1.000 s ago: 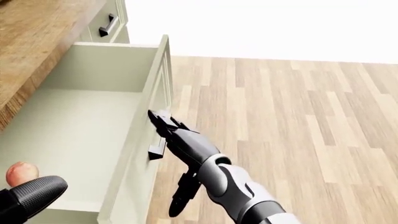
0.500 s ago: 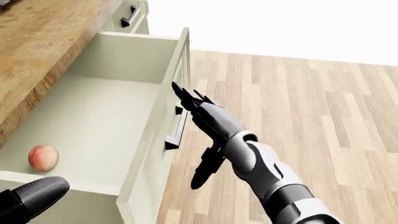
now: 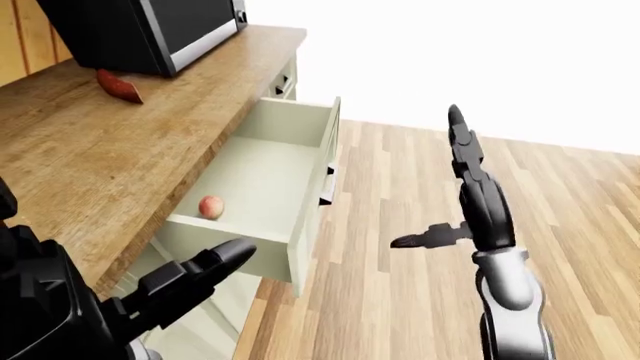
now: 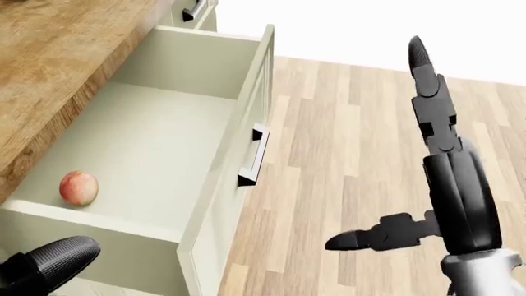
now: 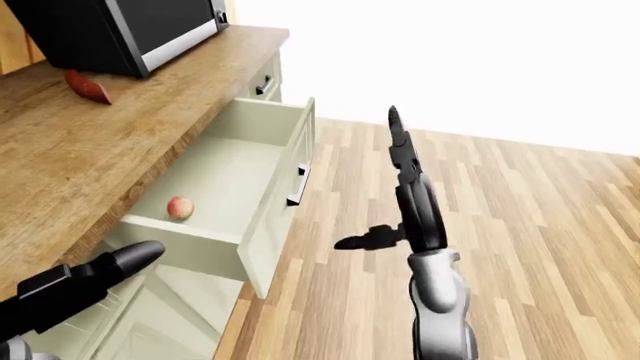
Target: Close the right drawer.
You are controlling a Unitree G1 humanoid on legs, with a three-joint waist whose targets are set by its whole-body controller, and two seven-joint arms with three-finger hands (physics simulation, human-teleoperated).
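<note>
Left-eye view shows the task barely begun, by my reading: the right drawer (image 3: 262, 184) stands pulled well out from under the wooden counter (image 3: 120, 150), and no hand touches it. Taking that drawer as landmark and going left to right: a dark microwave (image 3: 140, 30) and one red object (image 3: 119, 86) sit on the counter above and to its left; the left hand (image 3: 190, 277) hangs below its near corner, fingers spread and empty; one peach-coloured fruit (image 4: 79, 187) lies inside it near the bottom wall; one bar handle (image 4: 251, 158) is on its front panel; the right hand (image 4: 427, 148) is well to its right over the plank floor (image 4: 345, 123), fingers straight, thumb out, holding nothing. What remains is the whole push inward. Count: one open drawer, one fruit, two handles, two hands
</note>
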